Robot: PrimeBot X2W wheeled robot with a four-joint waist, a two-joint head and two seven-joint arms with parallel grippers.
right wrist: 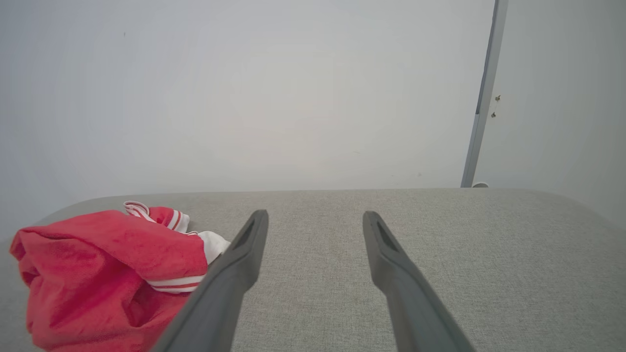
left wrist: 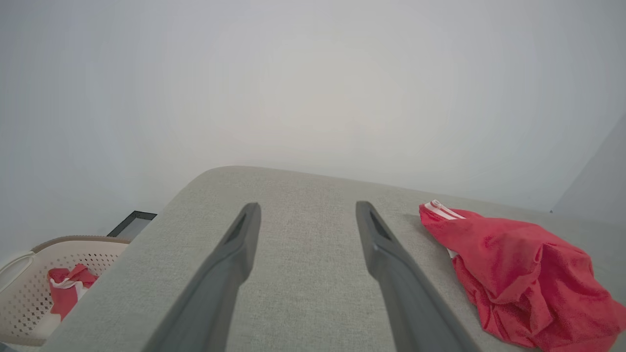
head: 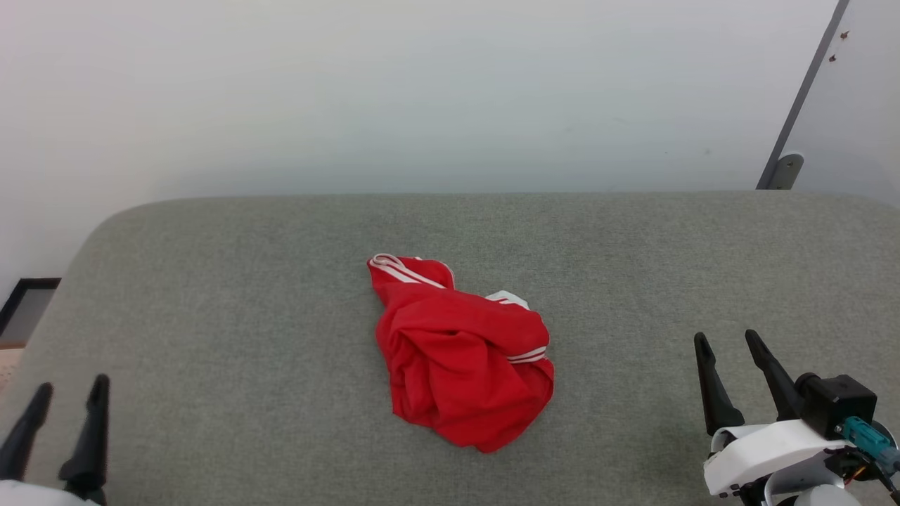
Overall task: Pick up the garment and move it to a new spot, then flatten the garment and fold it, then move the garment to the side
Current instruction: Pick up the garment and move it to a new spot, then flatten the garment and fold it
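The garment (head: 457, 351) lies crumpled in a red heap with white striped trim at the middle of the grey padded surface (head: 211, 281). It also shows at the right of the left wrist view as the garment (left wrist: 518, 274), and at the lower left of the right wrist view as the garment (right wrist: 107, 274). My left gripper (head: 70, 390) hovers at the lower left, open and empty, well left of the heap. At the lower right my right gripper (head: 728, 341) stands open with nothing between its fingers, apart from the cloth.
A pale perforated laundry basket (left wrist: 29, 288) with red cloth in it stands on the floor past the surface's left edge. A white wall runs behind, with a grey metal post (head: 801, 105) at the far right.
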